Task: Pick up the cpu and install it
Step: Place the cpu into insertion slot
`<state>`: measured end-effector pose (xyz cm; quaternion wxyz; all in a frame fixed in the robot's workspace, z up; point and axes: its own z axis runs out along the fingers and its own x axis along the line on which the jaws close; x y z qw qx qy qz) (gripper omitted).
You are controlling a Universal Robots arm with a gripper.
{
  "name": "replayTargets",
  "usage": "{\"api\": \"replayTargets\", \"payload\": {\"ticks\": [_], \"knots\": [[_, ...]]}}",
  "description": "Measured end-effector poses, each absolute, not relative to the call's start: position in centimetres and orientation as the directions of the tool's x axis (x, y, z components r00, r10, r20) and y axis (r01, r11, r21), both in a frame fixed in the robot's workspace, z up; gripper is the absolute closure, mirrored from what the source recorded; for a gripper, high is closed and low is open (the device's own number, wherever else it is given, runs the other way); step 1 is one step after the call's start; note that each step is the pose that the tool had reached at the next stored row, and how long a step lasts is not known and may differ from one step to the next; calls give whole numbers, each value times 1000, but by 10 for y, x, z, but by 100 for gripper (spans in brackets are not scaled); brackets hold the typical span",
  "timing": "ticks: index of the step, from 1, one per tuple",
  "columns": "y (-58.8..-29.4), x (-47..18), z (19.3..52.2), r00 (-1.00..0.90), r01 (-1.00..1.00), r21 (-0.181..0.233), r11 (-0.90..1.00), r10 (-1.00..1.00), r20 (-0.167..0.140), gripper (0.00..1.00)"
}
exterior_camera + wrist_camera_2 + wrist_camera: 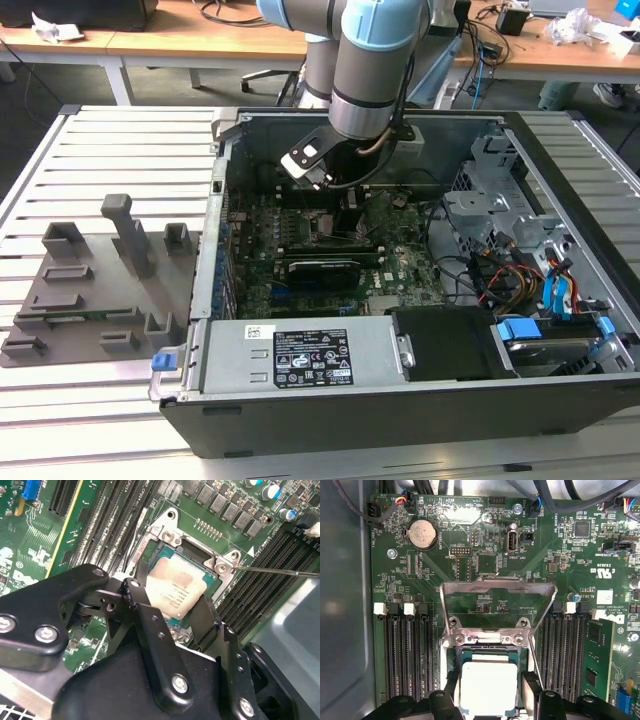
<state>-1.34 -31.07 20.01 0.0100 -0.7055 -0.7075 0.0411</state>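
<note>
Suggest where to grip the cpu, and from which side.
Best bet: pinch the cpu by its two thin edges facing the memory slots, coming straight down. It lies flat in the socket, so only edges offer hold, and the raised load plate blocks another side.

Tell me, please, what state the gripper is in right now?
Gripper: down around the cpu at the motherboard socket; whether it is open or clamped on it cannot be told.

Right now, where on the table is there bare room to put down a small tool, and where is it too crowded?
Free: slatted table between the grey tray and its far edge, also between tray and near edge. Crowded: inside the computer case, where the arm hangs over the cpu on the motherboard.
</note>
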Motion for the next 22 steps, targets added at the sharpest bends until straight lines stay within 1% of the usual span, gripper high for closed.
{"api": "replayTargets", "payload": {"ticks": [7,22], "knots": [[-308,-13,200,-12,997,-72,9,999,-40,40],[-306,-13,201,-25,997,-71,22,999,-41,40]]}}
